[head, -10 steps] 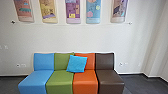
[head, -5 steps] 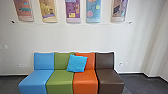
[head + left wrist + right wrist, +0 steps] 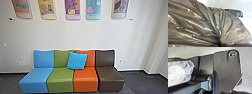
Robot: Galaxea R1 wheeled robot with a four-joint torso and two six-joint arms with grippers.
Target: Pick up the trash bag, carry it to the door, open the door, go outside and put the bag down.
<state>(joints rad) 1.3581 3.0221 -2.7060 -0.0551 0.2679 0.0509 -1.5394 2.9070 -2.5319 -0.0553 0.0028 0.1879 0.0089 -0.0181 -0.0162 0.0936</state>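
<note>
Here's the shiny, brownish, see-through plastic trash bag point(image 3: 199, 25), right at my left hand point(image 3: 221, 44), folds fanning out from the gathered neck point(image 3: 219, 35) it seems clamped on; my right hand's state I can't tell.

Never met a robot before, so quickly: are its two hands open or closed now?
Left gripper: can't be told; the trash bag bunches near its camera.
Right gripper: can't tell.
</note>
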